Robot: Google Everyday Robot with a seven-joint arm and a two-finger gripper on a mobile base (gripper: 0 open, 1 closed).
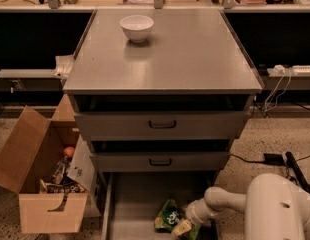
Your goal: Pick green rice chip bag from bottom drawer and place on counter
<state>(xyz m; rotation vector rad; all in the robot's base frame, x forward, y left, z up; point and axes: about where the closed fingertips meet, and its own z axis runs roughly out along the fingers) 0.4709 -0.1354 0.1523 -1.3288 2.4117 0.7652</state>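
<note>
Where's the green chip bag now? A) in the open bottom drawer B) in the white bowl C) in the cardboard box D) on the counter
A: the green rice chip bag lies on the bottom drawer floor, with the end effector beside it in the drawer.

Bag (pixel 169 215): bright green, crinkled, dark round logo showing, lying on drawer (pixel 135 204) floor, right of centre. Drawer: grey, lowest, pulled open. Gripper (pixel 182 228) at bag's right edge. Worktop (pixel 195 59): smooth grey, well above.
</note>
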